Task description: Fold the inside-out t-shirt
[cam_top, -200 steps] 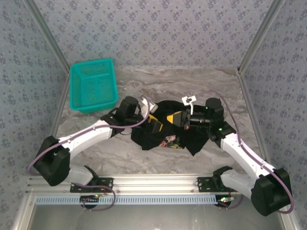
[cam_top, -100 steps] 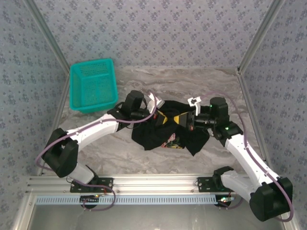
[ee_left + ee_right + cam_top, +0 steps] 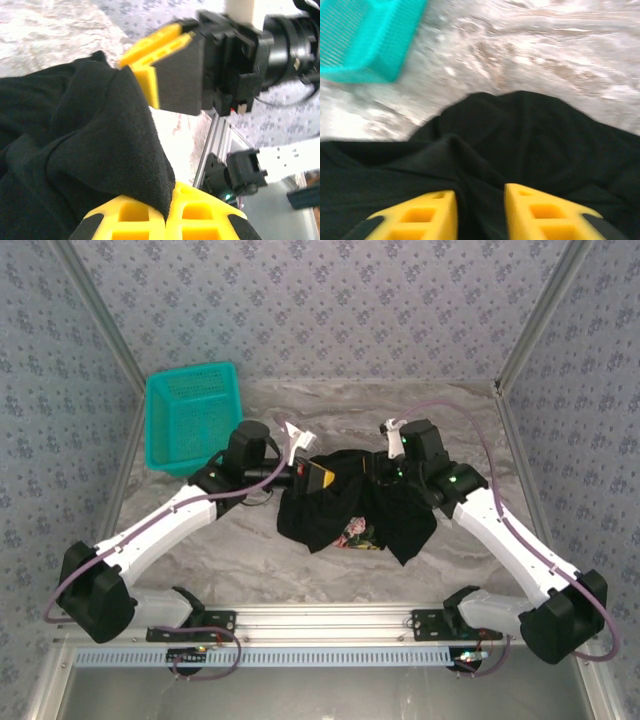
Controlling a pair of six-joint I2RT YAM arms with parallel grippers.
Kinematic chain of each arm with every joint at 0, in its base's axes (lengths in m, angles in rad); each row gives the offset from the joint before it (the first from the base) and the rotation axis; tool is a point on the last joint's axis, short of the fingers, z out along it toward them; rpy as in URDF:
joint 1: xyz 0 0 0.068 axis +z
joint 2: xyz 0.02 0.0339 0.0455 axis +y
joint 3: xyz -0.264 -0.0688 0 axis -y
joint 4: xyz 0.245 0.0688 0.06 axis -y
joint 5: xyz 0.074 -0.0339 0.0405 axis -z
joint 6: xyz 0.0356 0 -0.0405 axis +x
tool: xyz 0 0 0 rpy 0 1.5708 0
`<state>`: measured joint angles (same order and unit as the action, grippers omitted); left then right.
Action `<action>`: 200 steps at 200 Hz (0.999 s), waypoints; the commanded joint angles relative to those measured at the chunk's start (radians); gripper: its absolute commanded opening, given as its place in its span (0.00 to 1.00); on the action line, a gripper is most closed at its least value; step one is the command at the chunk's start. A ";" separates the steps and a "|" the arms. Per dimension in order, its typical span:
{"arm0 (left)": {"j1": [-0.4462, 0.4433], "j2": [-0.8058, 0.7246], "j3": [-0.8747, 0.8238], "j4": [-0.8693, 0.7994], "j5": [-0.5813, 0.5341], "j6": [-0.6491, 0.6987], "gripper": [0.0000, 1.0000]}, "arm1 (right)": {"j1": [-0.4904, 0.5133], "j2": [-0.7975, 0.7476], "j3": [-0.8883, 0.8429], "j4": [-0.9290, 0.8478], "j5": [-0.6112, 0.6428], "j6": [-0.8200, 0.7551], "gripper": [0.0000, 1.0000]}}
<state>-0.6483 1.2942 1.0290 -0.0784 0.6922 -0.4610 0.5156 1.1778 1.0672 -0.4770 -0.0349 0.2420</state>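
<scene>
Top view, t-shirt: the black t-shirt (image 3: 330,525) lies crumpled in the middle of the bench (image 3: 330,415), between my two arms. A small patch of pale print shows close to its near edge.
Top view, left gripper: my left gripper (image 3: 318,478) sits at the shirt's far left corner, yellow fingers against the cloth.
Top view, right gripper: my right gripper (image 3: 388,470) is over the shirt's far edge, just to the right of my left one. It is dark against dark cloth, so I cannot tell from here how its jaws stand.
Top view, basket: the teal basket (image 3: 195,420) stands at the far left of the bench, well apart from the shirt.

Left wrist view, left gripper: my left gripper (image 3: 170,212) has its two yellow fingers pressed together at the bottom edge. A thick fold of black cloth runs down into the place where they meet, so it is clamped on the t-shirt.
Left wrist view, t-shirt: the t-shirt (image 3: 90,140) is bunched on the left, and a rounded fold arches over into my fingers.
Left wrist view, right gripper: my right gripper (image 3: 160,65) is just beyond that fold. I cannot tell whether it touches the cloth.
Left wrist view, bench: pale marble bench (image 3: 50,25) shows past the cloth.

Right wrist view, right gripper: my right gripper (image 3: 480,197) has its two yellow fingers apart, with a clear gap between them and black cloth under the gap.
Right wrist view, t-shirt: the t-shirt (image 3: 520,130) spreads creased across the lower half, its curved edge lying on the bench (image 3: 545,45).
Right wrist view, basket: the basket (image 3: 365,40) is blurred in the upper left corner, apart from the shirt.
</scene>
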 commanded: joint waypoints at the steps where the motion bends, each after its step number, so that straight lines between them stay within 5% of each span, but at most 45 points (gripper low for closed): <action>1: 0.051 -0.016 0.024 0.068 0.039 -0.261 0.00 | 0.001 -0.033 0.042 -0.230 0.307 -0.105 0.44; 21: 0.044 -0.008 0.046 0.044 0.036 -0.287 0.00 | 0.052 -0.121 0.010 -0.208 0.242 -0.189 0.54; 61: 0.041 -0.017 0.084 -0.032 -0.003 -0.287 0.00 | 0.118 -0.203 -0.174 0.163 -0.262 -0.089 0.55; 95: 0.026 -0.023 0.100 -0.047 0.004 -0.292 0.00 | 0.220 -0.095 -0.222 0.308 -0.126 0.025 0.66; 130: 0.012 -0.026 0.111 -0.061 0.035 -0.276 0.00 | 0.230 0.000 -0.224 0.422 -0.135 0.057 0.74; 140: 0.014 -0.029 0.111 -0.072 0.035 -0.269 0.00 | 0.223 0.013 -0.220 0.426 -0.115 0.049 0.66; 157: 0.021 -0.037 0.115 -0.111 0.014 -0.238 0.00 | 0.173 -0.002 -0.242 0.457 -0.199 0.027 0.37; 176: 0.056 -0.044 0.105 -0.133 -0.009 -0.232 0.00 | 0.072 -0.058 -0.314 0.559 -0.486 0.020 0.13; 200: 0.113 -0.039 0.098 -0.179 -0.076 -0.232 0.00 | -0.020 -0.119 -0.367 0.646 -0.790 0.037 0.00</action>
<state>-0.5873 1.2827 1.1049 -0.2119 0.6781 -0.7155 0.5591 1.1259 0.7376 0.0391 -0.4637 0.2684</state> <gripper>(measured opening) 0.042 0.062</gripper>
